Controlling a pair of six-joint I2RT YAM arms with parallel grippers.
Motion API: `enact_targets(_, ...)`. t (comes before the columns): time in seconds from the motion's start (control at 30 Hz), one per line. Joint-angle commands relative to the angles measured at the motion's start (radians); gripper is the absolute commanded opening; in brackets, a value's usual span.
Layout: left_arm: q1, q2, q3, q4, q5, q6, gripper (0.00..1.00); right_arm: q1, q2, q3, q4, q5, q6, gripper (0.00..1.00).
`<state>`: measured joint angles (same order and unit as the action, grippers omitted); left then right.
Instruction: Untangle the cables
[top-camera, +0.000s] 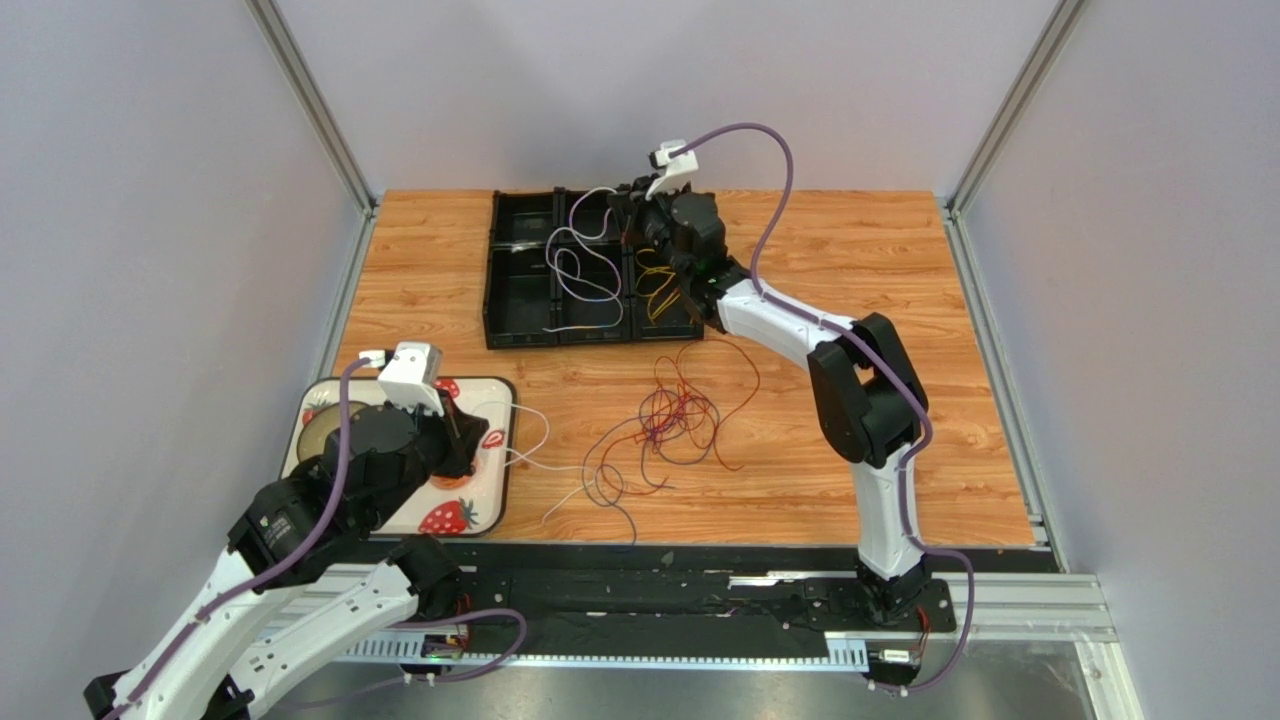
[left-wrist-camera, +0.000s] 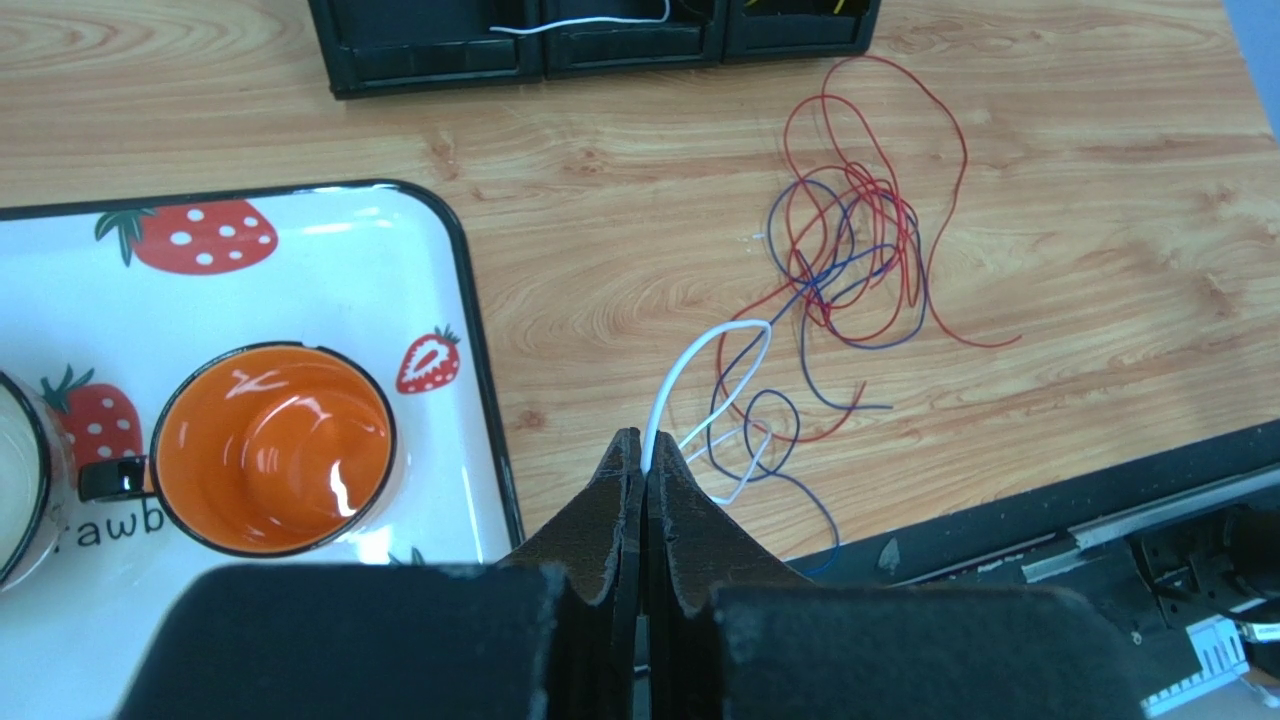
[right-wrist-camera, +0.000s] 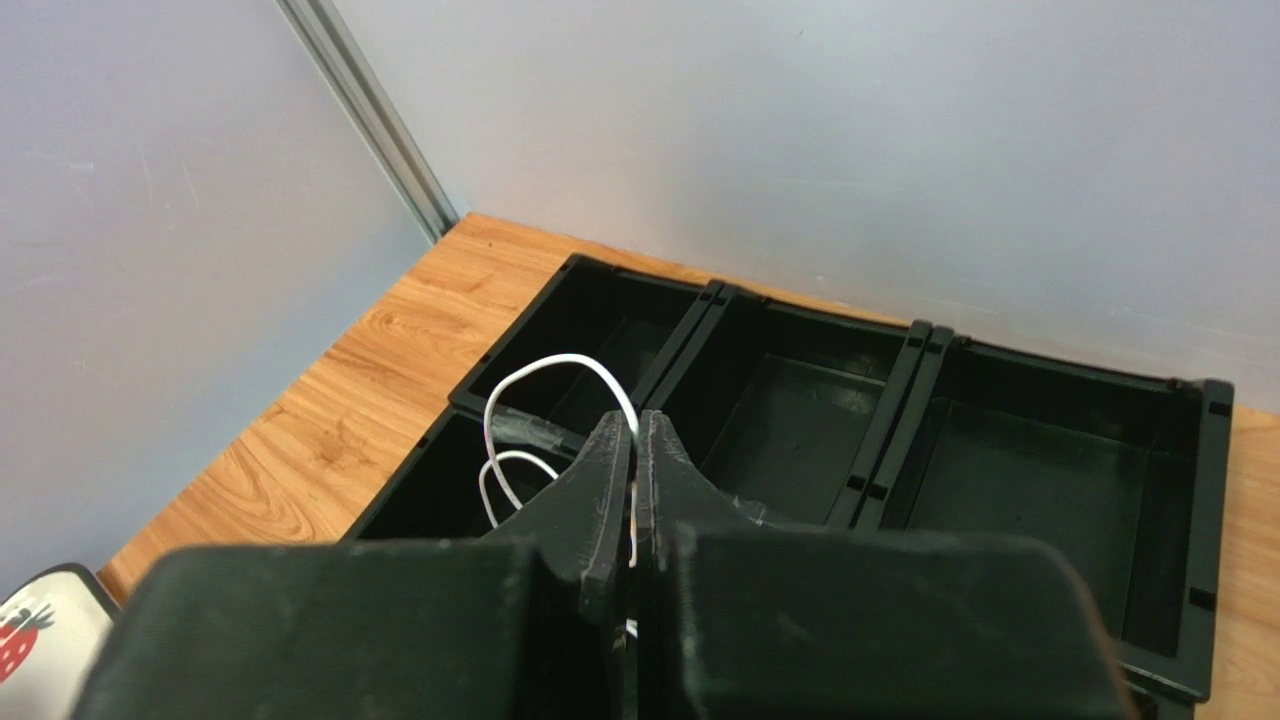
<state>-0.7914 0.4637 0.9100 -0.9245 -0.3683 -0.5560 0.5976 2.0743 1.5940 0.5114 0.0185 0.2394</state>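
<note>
Toward the near-left corner of the wood-grain tabletop (top-camera: 842, 435), a glossy white tray (left-wrist-camera: 346, 285) with rounded corners, a thin dark rim and a strawberry print. Inside it, a round mug (left-wrist-camera: 271, 450), orange within, with a black handle.

Just right of the tray, left jaws pressed together on a thin white cable (left-wrist-camera: 736, 327), pinched at the very tips. From there, bending away toward the far right in a narrow loop and on into the tangle (top-camera: 669, 420).

Mid-tabletop, closer to the near edge: loose thread-like loops of red and blue, overlapping, lying flat on the wood, long axis roughly from near-left to far-right.

At the middle of the far edge, a black moulded plastic organizer (top-camera: 526, 278) of rectangular compartments with straight walls. In it, more thin loops — white in the middle compartments, yellow cables (top-camera: 657, 285) further right.

Above the organizer, right jaws shut tight on a second white cable (right-wrist-camera: 564, 360) — arching from the tips in a smooth hoop, then down into a compartment.
</note>
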Motion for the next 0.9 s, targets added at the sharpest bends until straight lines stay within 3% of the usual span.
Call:
enact_targets(0.0, -0.002, 0.009, 0.009, 0.001, -0.004, -0.01, 0.0, 0.024, 0.007, 0.078, -0.069, 0.075, -0.018, 0.0)
enact_targets(0.37, -0.002, 0.01, 0.009, 0.001, -0.004, -0.01, 0.0, 0.091, 0.131, 0.242, -0.388, 0.294, -0.029, 0.0)
enact_targets(0.6, -0.002, 0.012, 0.007, 0.001, -0.004, -0.01, 0.0, 0.099, 0.187, 0.333, -0.507, 0.293, 0.037, 0.0)
enact_targets(0.87, -0.002, 0.009, 0.009, 0.0, -0.008, -0.012, 0.0, 0.103, 0.231, 0.466, -0.816, 0.348, 0.2, 0.0)
